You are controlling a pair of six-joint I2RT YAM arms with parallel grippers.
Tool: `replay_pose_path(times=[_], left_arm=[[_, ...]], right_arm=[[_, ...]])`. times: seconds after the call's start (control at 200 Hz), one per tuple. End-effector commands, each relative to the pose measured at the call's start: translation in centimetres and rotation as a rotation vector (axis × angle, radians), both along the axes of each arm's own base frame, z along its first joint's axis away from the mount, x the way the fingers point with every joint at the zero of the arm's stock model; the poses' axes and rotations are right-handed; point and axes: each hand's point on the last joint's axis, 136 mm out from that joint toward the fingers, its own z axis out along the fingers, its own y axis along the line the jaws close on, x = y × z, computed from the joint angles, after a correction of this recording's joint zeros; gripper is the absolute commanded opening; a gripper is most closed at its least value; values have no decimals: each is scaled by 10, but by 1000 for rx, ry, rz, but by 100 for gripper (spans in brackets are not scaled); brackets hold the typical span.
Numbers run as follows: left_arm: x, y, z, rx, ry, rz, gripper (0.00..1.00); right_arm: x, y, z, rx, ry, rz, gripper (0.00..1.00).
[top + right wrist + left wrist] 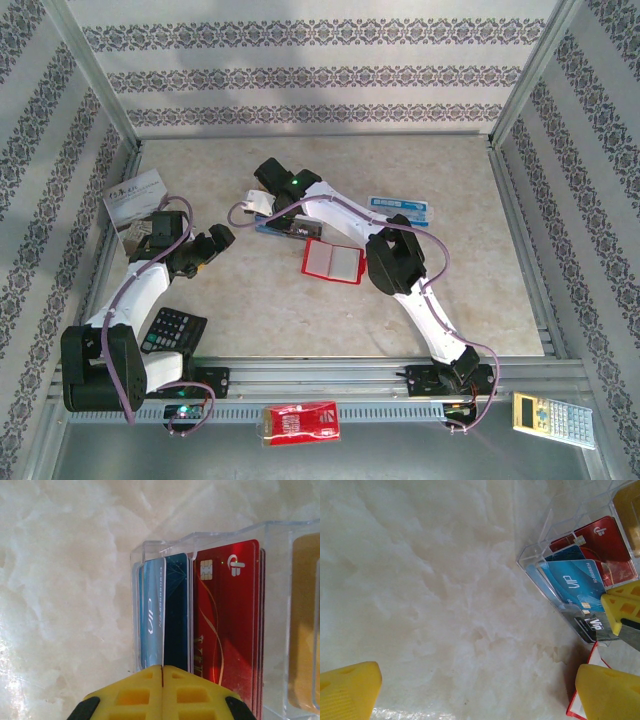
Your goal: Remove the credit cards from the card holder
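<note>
The red card holder [332,261] lies open on the table, pale pockets up; its corner [580,704] shows in the left wrist view. Behind it stands a clear plastic card box [284,228] with blue and red cards upright in it. My right gripper [161,672] reaches into that box [210,535] and is shut on the edge of a light blue VIP card [152,615]. An orange-yellow card [302,625] stands in the neighbouring compartment. A blue-and-white packet [405,210] lies flat at the back right. My left gripper [479,672] hovers open over bare table, left of the box [535,555].
A booklet [135,200] leans at the left wall. A black calculator [170,330] lies by the left arm's base. A red printed packet [300,422] and a pale calculator [550,418] sit on the front ledge. The right arm's elbow [395,255] stands beside the holder.
</note>
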Motion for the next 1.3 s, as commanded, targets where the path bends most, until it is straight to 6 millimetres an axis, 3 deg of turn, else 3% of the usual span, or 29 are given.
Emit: replay_pose_path(times=[0.0, 0.16, 0.49, 0.72, 0.804, 0.954, 1.059, 1.169, 1.294], left_arm=[[-1, 0, -2, -18, 0, -1, 100], [0, 0, 1, -16, -6, -2, 100], [3, -6, 8, -38, -28, -37, 100], [6, -21, 16, -60, -54, -105, 98], [7, -29, 19, -60, -57, -129, 96], [10, -47, 22, -60, -66, -174, 91], [13, -63, 23, -49, -64, -215, 89], [18, -75, 20, -42, -56, -241, 88], [23, -79, 14, -50, -45, -239, 88]], right_arm=[[11, -6, -3, -16, -4, -52, 8], [10, -1, 14, 33, -1, -72, 18], [1, -2, 58, 156, 25, -176, 25], [-14, -37, 79, 250, 55, -457, 35], [-28, -56, 78, 299, 99, -580, 39], [-52, -98, 61, 349, 168, -850, 50], [-70, -122, 33, 374, 259, -1047, 57], [-85, -127, 3, 369, 330, -1153, 64], [-93, -118, -20, 349, 379, -1178, 67]])
